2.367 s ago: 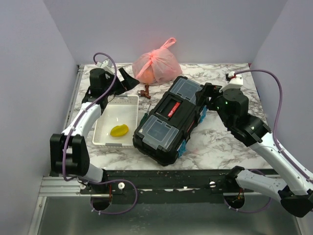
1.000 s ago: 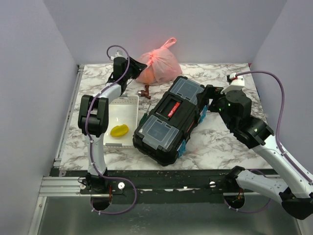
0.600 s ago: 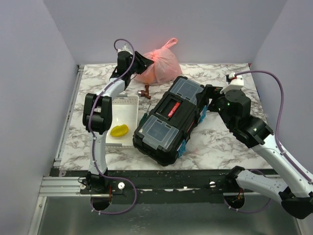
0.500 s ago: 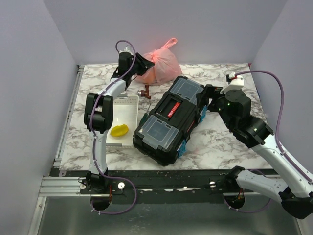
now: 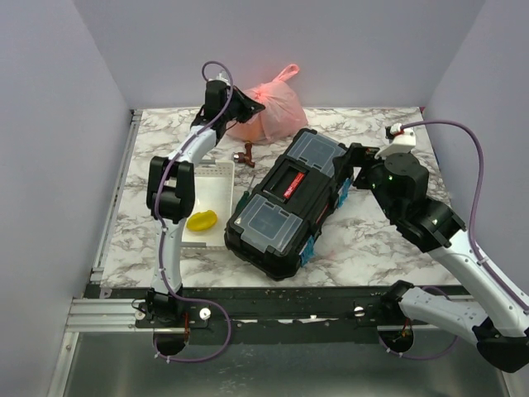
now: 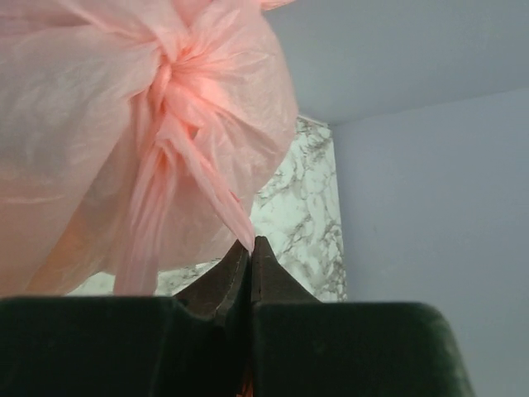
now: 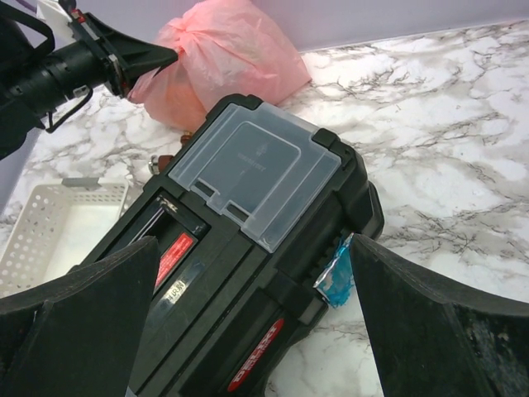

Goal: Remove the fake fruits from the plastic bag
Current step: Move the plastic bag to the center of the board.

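The pink plastic bag (image 5: 273, 116) sits knotted at the back of the table, also seen in the left wrist view (image 6: 124, 124) and the right wrist view (image 7: 231, 50). An orange shape (image 5: 248, 128) shows through its skin; the other fake fruits inside are hidden. My left gripper (image 5: 257, 105) (image 6: 250, 241) is shut on a thin strip of the bag just below the knot (image 6: 165, 70). My right gripper (image 5: 352, 165) (image 7: 253, 240) hangs open over the right end of the toolbox, holding nothing.
A black toolbox (image 5: 289, 198) with clear lid panels lies diagonally mid-table. Left of it is a white tray (image 5: 169, 236) holding a yellow fruit-like piece (image 5: 202, 220). A small brown-red hammer-like tool lies between bag and toolbox. Walls close in behind and beside.
My left arm stretched from over the tray to the bag, and its jaws closed on the bag's strip. The right arm barely shifted.
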